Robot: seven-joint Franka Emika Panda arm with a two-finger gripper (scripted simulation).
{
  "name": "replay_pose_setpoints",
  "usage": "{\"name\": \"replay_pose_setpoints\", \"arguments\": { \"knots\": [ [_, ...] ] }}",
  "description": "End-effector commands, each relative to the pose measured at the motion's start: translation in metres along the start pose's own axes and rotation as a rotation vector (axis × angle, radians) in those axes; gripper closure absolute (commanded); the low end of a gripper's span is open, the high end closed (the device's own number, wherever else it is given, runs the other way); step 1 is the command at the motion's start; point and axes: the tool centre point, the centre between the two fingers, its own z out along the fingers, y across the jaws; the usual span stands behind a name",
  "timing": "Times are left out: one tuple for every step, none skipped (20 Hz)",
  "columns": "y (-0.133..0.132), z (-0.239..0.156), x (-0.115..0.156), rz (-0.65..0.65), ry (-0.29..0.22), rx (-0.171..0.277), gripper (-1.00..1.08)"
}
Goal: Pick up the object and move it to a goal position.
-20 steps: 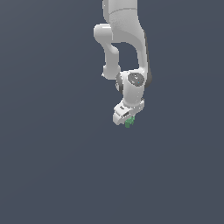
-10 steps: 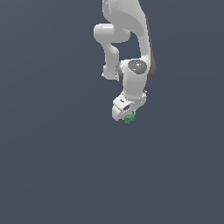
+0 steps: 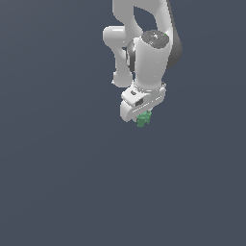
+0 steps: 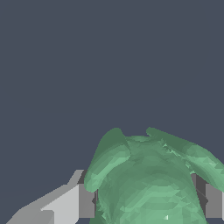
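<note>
The object (image 3: pixel 143 119) is a tiny bright green lumpy thing, poking out just below the white gripper (image 3: pixel 142 116) in the exterior view. In the wrist view the same object (image 4: pixel 151 179) fills the space between the two grey fingers (image 4: pixel 85 201), which press on either side of it. The gripper (image 4: pixel 148 202) is shut on the object and holds it off the dark surface. The white arm (image 3: pixel 151 57) rises from the gripper toward the upper edge of the exterior view.
A plain dark grey-blue floor (image 3: pixel 62 182) spreads around the arm in every direction. No other object or marker shows in either view.
The arm has drawn upward and back with the green object held in the gripper, and the hand has kept about the same tilt.
</note>
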Motion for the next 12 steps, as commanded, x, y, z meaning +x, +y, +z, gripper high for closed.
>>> {"name": "replay_pose_setpoints", "arguments": {
  "knots": [
    [0.005,-0.026,0.003,0.000,0.000,0.001,1.08],
    [0.007,-0.037,0.004,0.000,0.000,0.001,1.08],
    [0.009,-0.047,0.005,0.000,0.000,0.001,1.08],
    [0.011,-0.057,0.006,0.000,0.000,0.001,1.08],
    [0.013,-0.067,0.008,0.000,0.000,0.001,1.08],
    [0.016,-0.077,0.009,0.000,0.000,0.001,1.08],
    [0.018,-0.087,0.010,0.000,0.000,0.001,1.08],
    [0.020,-0.096,0.011,0.000,0.000,0.001,1.08],
    [0.022,-0.105,0.013,0.000,-0.001,0.001,1.08],
    [0.024,-0.113,0.014,0.000,-0.001,0.001,1.08],
    [0.025,-0.120,0.015,0.000,-0.001,0.001,1.08],
    [0.027,-0.127,0.016,0.000,-0.001,0.000,1.08]
  ]
}}
